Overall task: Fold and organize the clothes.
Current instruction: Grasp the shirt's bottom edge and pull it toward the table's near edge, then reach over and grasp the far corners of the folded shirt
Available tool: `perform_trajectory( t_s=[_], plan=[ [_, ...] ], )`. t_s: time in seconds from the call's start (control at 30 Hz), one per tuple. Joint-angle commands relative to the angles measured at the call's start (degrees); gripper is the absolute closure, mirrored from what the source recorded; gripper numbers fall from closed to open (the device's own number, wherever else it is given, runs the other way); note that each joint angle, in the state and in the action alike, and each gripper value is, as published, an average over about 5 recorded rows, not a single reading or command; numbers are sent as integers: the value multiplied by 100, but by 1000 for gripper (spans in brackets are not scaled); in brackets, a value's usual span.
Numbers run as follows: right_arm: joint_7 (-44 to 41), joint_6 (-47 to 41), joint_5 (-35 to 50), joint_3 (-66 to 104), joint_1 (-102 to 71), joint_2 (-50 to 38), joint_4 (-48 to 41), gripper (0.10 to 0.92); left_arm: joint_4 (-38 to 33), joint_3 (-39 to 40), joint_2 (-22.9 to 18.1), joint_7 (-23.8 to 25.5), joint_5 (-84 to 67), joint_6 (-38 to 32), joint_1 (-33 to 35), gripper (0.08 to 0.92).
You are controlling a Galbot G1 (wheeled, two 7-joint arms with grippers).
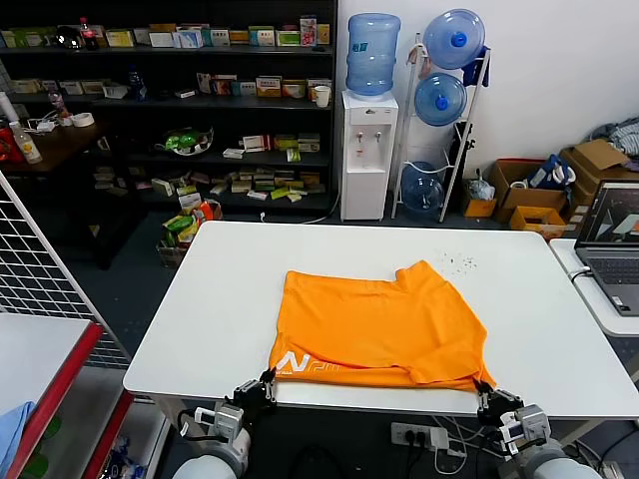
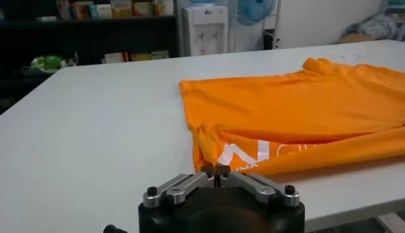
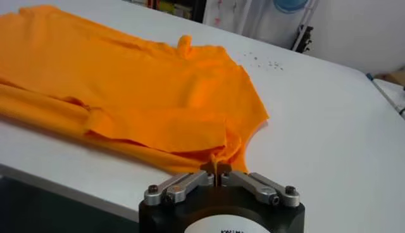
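A: Where is the shirt [image 1: 379, 324] placed?

B: It is spread on the white table [image 1: 220, 309], toward the near edge, partly folded already. Its long axis is laid left to right, along that edge, with the white lettering at the near left corner.

A: And the grippers?

B: Both are found at the near edge. The left gripper [image 1: 262, 387] is closed on the near left corner of the shirt, by the lettering; in its wrist view the cloth [image 2: 209, 155] is seen pinched at the fingertips. The right gripper [image 1: 491, 397] is closed on the near right corner, where the bunched hem [image 3: 221, 152] is caught between its shut fingers.

A: What is the coming move turned on, then?

B: The rest of the shirt is laid away from both grippers, toward the far side. A fold would probably be made by carrying the near edge up and over to the far edge. The two held corners are set about level, but both are to be let go first.
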Motion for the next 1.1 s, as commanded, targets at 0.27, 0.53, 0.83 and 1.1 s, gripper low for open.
perform_trajectory(
  t_s=[0.27, 0.53, 0.83, 1.1],
  plan=[
    [284, -247, 234, 80, -322, -165, 546, 652, -622, -25, 257, -4, 12, 155, 294, 636],
    [370, 528, 660, 137, 46, -372, 474, 410, -523, -33, 244, 158, 34, -263, -258, 410],
    [-118, 847, 1351, -260, 1929, -474, -809, 210, 887, 419, -110, 410, -301, -474, -2131, 191],
    [-557, 475, 1817, -783, 3574, -338, -2286, 203, 2332, 958, -548, 511, -660, -439, -3411, 177]
  ],
)
